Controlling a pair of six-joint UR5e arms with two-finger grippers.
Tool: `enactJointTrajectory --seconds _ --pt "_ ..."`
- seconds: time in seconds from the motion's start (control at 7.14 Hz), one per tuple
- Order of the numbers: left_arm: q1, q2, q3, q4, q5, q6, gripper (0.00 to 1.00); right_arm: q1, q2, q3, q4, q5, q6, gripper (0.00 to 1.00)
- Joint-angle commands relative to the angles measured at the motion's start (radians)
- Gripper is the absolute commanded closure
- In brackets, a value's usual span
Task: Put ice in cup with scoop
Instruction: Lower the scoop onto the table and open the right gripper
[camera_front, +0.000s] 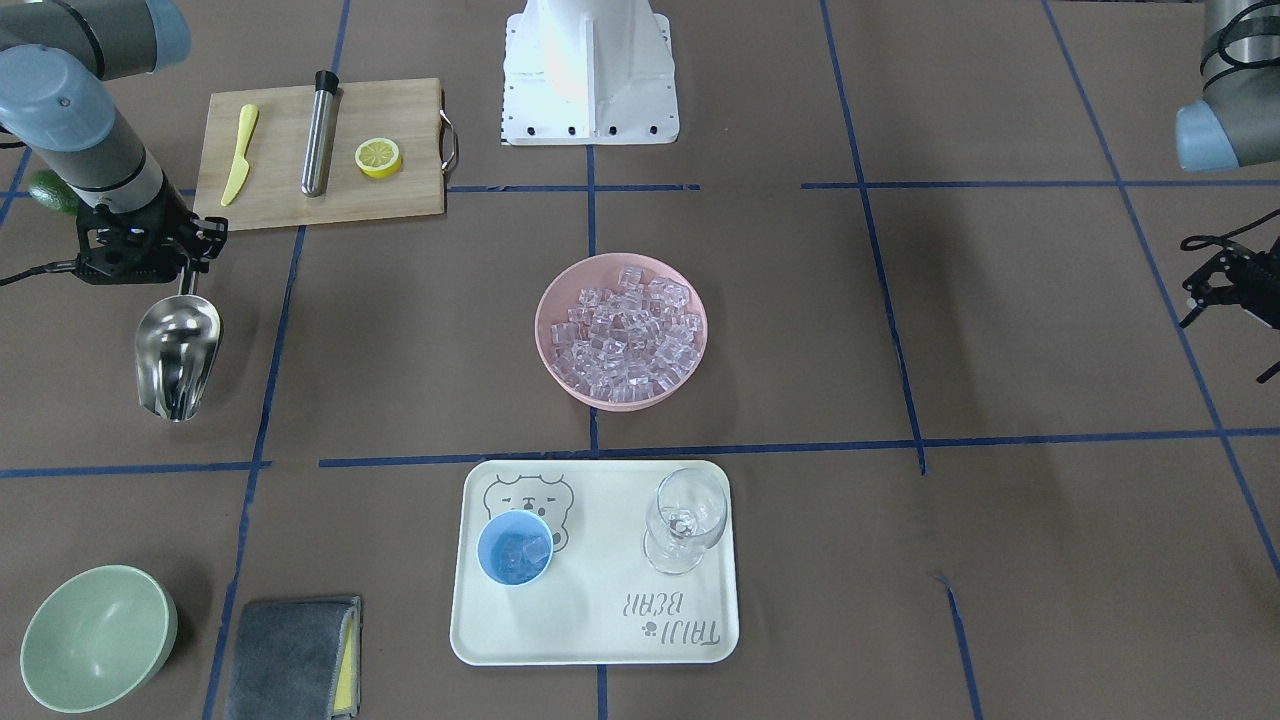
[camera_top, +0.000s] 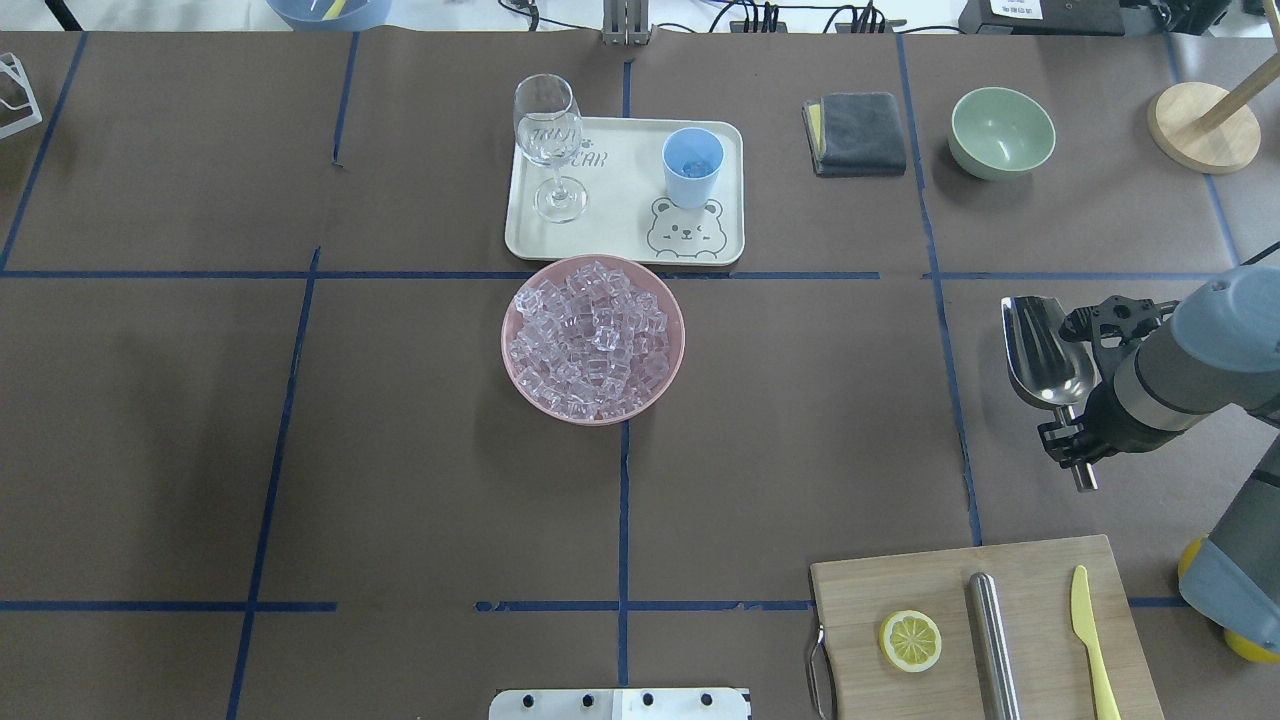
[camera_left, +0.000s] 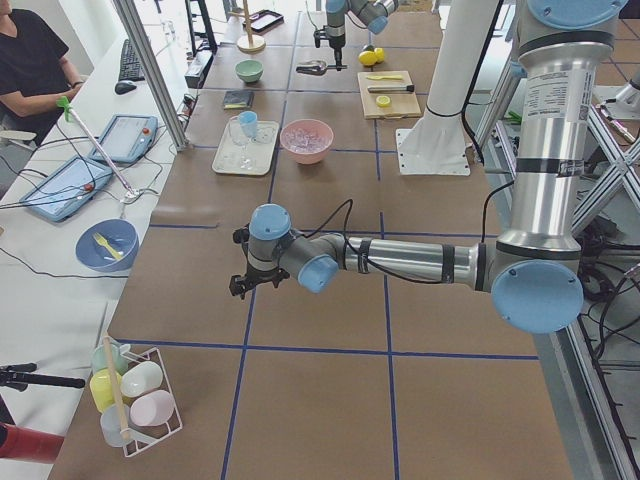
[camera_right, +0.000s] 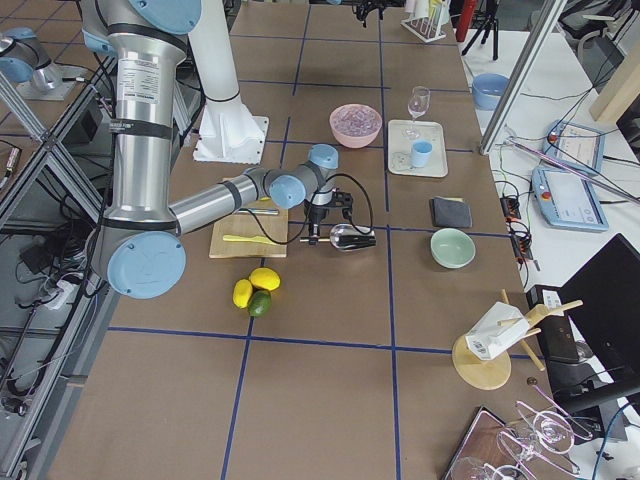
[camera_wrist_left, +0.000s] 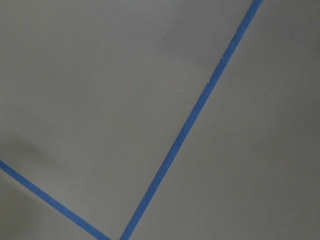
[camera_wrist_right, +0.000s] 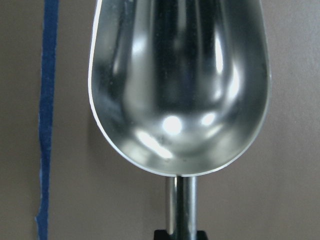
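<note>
Ice (camera_top: 592, 340) is filling the bowl (camera_top: 505, 335); some is lying in the cup (camera_top: 692, 167) near it. Right tool (camera_top: 1068, 438) is gripping the empty scoop (camera_top: 1045, 350), well apart from the bowl. Left tool (camera_left: 248, 290): open and empty.

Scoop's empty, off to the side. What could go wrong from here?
Pouring: the mouth of the small light-blue cup looks no wider than the trough of the shiny steel scoop, so its load may spill onto the cream tray. Swinging: the clear stemmed wine glass stands on that tray beside the cup and could be knocked. Digging: the clear ice cubes are heaped in the pink bowl; some may get pushed over its rim.
</note>
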Motion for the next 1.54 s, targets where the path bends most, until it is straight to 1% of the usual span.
enactJointTrajectory --seconds 0.0,0.42,0.7,0.98,1.12,1.26,1.4 --pt "0.000 0.003 -0.001 0.000 0.000 0.000 0.00 -0.015 -0.002 -0.001 0.000 0.001 0.002 1.00" --pt "0.001 0.001 -0.002 0.000 0.000 0.000 0.00 -0.019 -0.002 -0.012 0.000 0.004 0.025 1.00" --pt "0.000 0.001 -0.004 0.000 0.000 0.000 0.00 -0.031 0.001 -0.015 0.000 0.006 0.075 1.00" --pt "0.000 0.001 -0.004 0.000 0.000 0.000 0.00 -0.050 0.005 -0.018 0.000 0.006 0.077 1.00" --pt "0.000 0.001 -0.004 0.000 0.000 -0.001 0.00 -0.057 0.010 -0.019 0.001 -0.002 0.081 0.05" --pt "0.000 0.001 -0.004 0.000 0.000 -0.002 0.00 -0.059 0.012 -0.019 0.003 -0.002 0.084 0.00" --pt "0.000 0.000 -0.004 0.000 0.000 -0.003 0.00 -0.059 0.012 -0.018 0.003 -0.002 0.083 0.00"
